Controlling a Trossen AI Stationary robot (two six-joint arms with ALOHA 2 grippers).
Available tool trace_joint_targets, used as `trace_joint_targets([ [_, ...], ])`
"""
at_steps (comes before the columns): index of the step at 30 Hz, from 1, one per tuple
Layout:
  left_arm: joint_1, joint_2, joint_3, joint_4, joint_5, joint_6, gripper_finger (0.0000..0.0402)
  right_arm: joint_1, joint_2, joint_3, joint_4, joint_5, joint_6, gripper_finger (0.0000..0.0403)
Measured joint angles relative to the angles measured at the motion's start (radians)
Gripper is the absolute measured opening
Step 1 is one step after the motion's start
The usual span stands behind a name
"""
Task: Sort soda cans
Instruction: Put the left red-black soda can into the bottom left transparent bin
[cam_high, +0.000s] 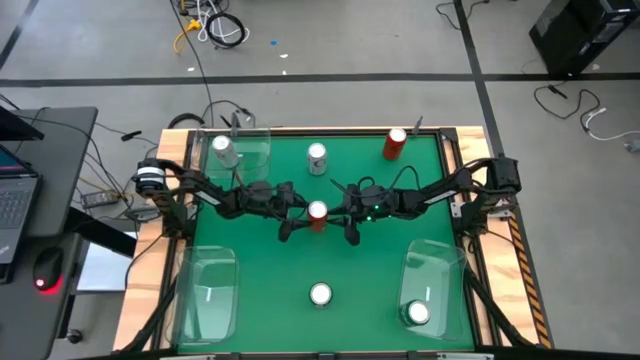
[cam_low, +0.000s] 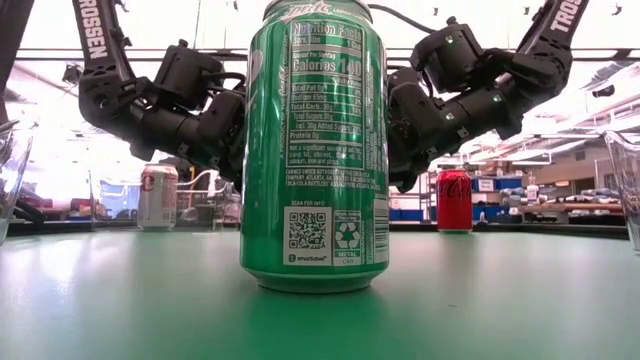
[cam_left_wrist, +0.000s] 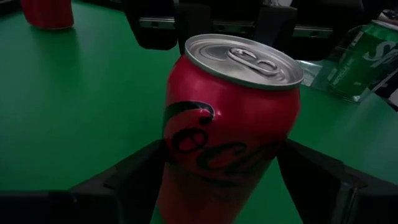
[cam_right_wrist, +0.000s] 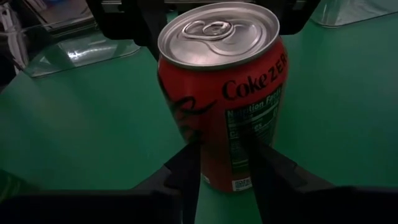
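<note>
Two grippers meet at the red can (cam_high: 318, 213) mid-bench, one from each side. Left of that can, the left gripper (cam_high: 296, 214) has its jaws spread wide around it, with no gaps showing on either side in the left wrist view, so the can is gripped there. The can itself stands upright, long axis vertical, silver top up. Right of it, the right gripper (cam_high: 340, 214) has its jaws part shut in front of the can, not grasping it.
</note>
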Motion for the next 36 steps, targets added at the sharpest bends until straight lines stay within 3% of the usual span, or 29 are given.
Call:
trace_joint_targets([
  [10, -0.024, 0.002, -0.022, 0.046, -0.010, -0.022, 0.0310, 0.001, 0.001, 0.002, 0.004, -0.009, 0.001, 0.0124],
  [23, -0.046, 0.002, -0.015, 0.070, -0.053, -0.018, 0.0367, 0.002, 0.001, 0.011, 0.011, -0.016, 0.012, 0.0136],
  [29, -0.061, 0.001, -0.011, 0.054, -0.063, -0.018, 0.0358, 0.002, 0.001, 0.012, 0.007, -0.024, 0.012, 0.0138],
  [36, -0.073, 0.000, 0.000, 0.041, -0.076, 0.009, 0.0319, 0.003, 0.001, 0.010, 0.009, -0.028, 0.010, 0.0140],
])
